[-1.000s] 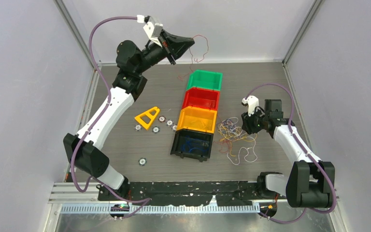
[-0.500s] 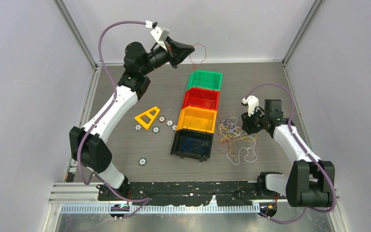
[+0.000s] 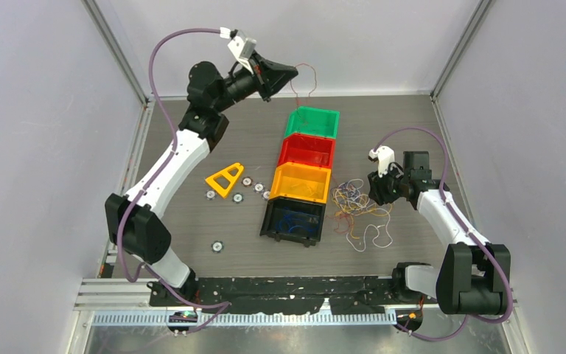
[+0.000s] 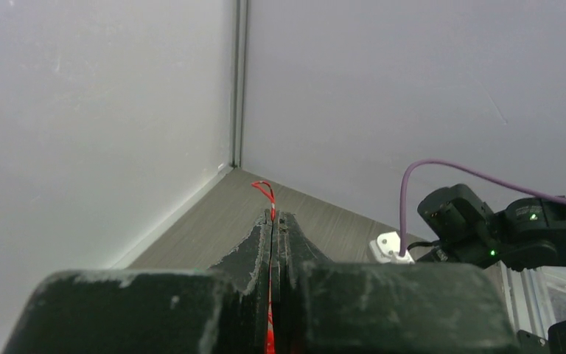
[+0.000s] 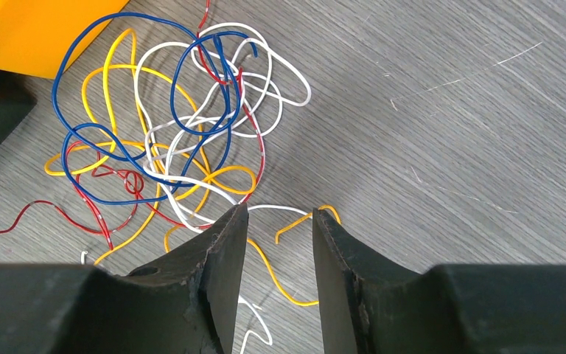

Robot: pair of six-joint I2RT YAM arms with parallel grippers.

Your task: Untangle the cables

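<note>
The cables (image 3: pixel 357 200) lie as a loose tangle of blue, white, yellow and red loops (image 5: pixel 177 133) on the table, right of the bins. My right gripper (image 3: pixel 373 193) is low at the tangle's right edge and open. A yellow strand (image 5: pixel 295 276) and a white one lie on the table between its fingers (image 5: pixel 280 217). My left gripper (image 3: pixel 292 71) is raised high at the back, above the green bin, shut on a thin red cable (image 3: pixel 314 72) that dangles from it. In the left wrist view that red cable (image 4: pixel 264 189) sticks out past the closed fingertips (image 4: pixel 278 215).
Four bins stand in a column at mid-table: green (image 3: pixel 312 113), red (image 3: pixel 307 141), yellow (image 3: pixel 301 193), black (image 3: pixel 292 232). A yellow triangular frame (image 3: pixel 225 179) and small round parts (image 3: pixel 217 246) lie to their left. Walls close in the back and sides.
The left arm has moved down and a little right, carrying the red cable; its trailing end now hangs over the green bin. The right arm has not moved.
</note>
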